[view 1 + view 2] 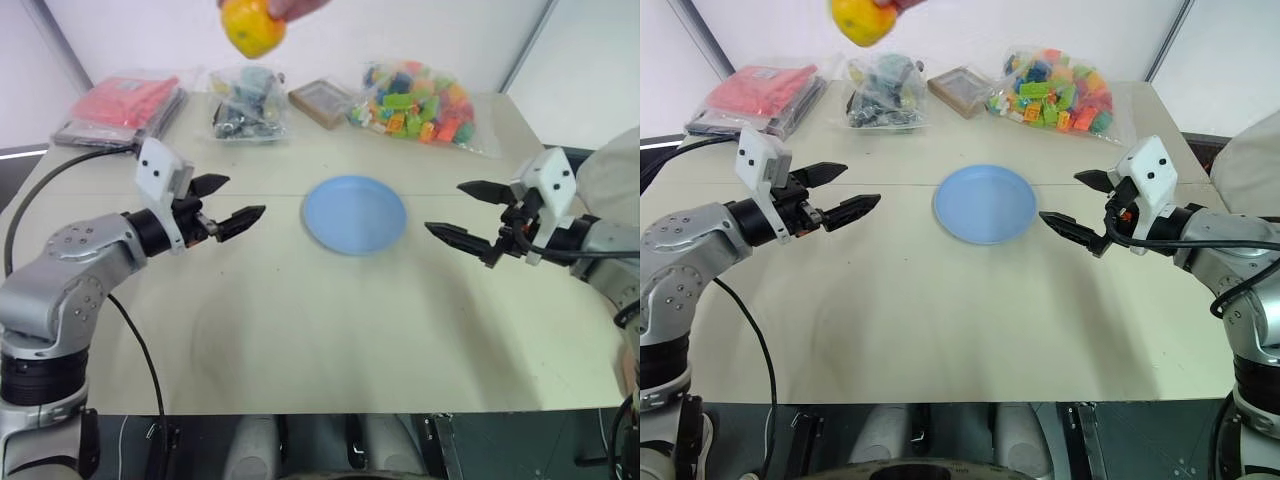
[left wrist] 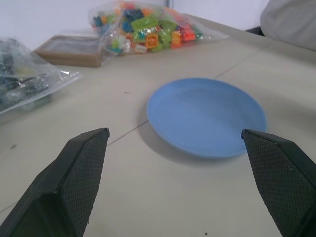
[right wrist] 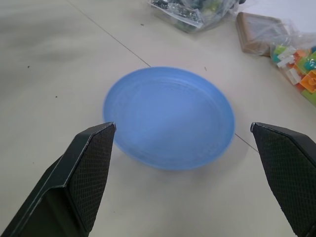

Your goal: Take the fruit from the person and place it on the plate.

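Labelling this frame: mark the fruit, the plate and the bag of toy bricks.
fruit point(image 1: 252, 28), left eye view, its yellow front.
plate point(image 1: 355, 214), left eye view, bare centre.
bag of toy bricks point(image 1: 418, 102), left eye view, its middle.

- I count one fruit point(image 1: 252, 27), held in one person's hand point(image 1: 292, 7).
- I see one plate point(image 1: 355, 214) on the counter point(image 1: 330, 330).
- I count three clear bags: red point(image 1: 125, 103), dark point(image 1: 245, 105), colourful bricks point(image 1: 420, 103).
- One brown flat box point(image 1: 320, 101).
- Two grippers: left gripper point(image 1: 232, 203), right gripper point(image 1: 462, 212).

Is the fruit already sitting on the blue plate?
No, the plate lies bare on the table, while the fruit is held up high by the person's hand at the far side.
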Controlling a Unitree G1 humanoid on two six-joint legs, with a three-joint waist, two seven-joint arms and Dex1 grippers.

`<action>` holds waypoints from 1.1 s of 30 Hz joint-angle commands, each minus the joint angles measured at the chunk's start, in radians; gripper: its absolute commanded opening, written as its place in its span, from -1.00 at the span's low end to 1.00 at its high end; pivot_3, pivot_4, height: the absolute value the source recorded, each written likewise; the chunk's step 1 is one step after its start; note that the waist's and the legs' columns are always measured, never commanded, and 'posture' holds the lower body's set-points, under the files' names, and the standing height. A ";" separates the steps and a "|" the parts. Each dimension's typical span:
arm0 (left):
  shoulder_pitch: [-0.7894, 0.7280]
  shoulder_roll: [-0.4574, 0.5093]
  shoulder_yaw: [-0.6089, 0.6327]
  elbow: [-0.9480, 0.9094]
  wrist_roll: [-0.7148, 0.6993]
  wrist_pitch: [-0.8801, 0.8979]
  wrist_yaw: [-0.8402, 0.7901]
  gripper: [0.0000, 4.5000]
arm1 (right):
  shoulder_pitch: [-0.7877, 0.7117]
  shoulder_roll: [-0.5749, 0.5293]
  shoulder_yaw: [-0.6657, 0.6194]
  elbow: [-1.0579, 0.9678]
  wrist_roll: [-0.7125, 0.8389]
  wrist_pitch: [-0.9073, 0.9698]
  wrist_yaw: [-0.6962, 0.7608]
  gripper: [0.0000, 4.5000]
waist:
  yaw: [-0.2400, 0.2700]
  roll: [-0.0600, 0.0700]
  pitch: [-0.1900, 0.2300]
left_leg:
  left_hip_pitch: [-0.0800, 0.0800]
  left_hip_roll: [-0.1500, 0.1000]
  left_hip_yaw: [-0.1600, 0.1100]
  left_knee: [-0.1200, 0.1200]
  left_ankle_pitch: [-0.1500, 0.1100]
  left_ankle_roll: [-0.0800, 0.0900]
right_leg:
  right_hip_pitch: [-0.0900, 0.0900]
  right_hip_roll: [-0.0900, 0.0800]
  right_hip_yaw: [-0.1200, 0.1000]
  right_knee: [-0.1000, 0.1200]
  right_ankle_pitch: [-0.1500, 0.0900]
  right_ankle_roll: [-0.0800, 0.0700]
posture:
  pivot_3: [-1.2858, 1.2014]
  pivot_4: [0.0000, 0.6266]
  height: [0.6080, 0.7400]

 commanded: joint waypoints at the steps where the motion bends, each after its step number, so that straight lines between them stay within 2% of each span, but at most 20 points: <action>1: -0.034 -0.016 -0.024 -0.013 0.097 -0.120 0.036 1.00 | -0.025 0.014 -0.004 -0.013 0.019 -0.015 -0.002 0.99 | 0.001 0.000 0.000 | 0.000 0.000 0.000 0.000 0.000 0.000 | 0.000 0.000 0.000 0.000 0.000 0.000 | 0.03 -0.52 0.87; 2: -0.040 -0.025 -0.038 -0.010 0.138 -0.162 0.052 1.00 | -0.030 0.022 -0.004 -0.012 0.024 -0.014 -0.004 0.99 | 0.001 0.000 0.000 | 0.000 0.000 0.000 0.000 0.000 0.000 | 0.000 0.000 0.000 0.000 0.000 0.000 | 0.03 -0.52 0.87; 6: -0.088 -0.032 -0.135 0.062 0.450 -0.461 0.172 1.00 | -0.080 0.084 -0.006 -0.015 0.086 0.018 -0.033 0.99 | 0.001 0.000 0.000 | 0.000 0.000 0.000 0.000 0.000 0.000 | 0.000 0.000 0.000 0.000 0.000 0.000 | 0.03 -0.52 0.87; 12: -0.147 -0.049 -0.169 0.188 0.653 -0.746 0.236 1.00 | -0.080 0.085 0.028 -0.014 0.069 0.003 -0.034 0.99 | 0.004 0.000 0.000 | 0.000 0.000 0.001 0.000 0.000 0.000 | 0.000 0.000 0.000 0.000 0.000 0.000 | 0.03 -0.52 0.87; 19: -0.236 -0.100 -0.192 0.340 0.776 -0.977 0.296 1.00 | -0.096 0.097 0.044 -0.013 0.073 -0.003 -0.039 0.99 | 0.021 0.000 0.000 | 0.000 0.000 0.001 0.001 0.000 0.000 | 0.000 0.000 0.000 0.000 0.000 0.000 | 0.03 -0.52 0.87; 33: -0.352 -0.167 -0.209 0.562 0.864 -1.144 0.335 1.00 | -0.104 0.115 0.022 -0.064 0.156 0.037 -0.089 0.99 | 0.021 0.000 0.000 | 0.000 0.000 0.001 0.002 0.000 0.000 | 0.001 0.000 0.000 0.001 0.001 0.001 | 0.03 -0.52 0.87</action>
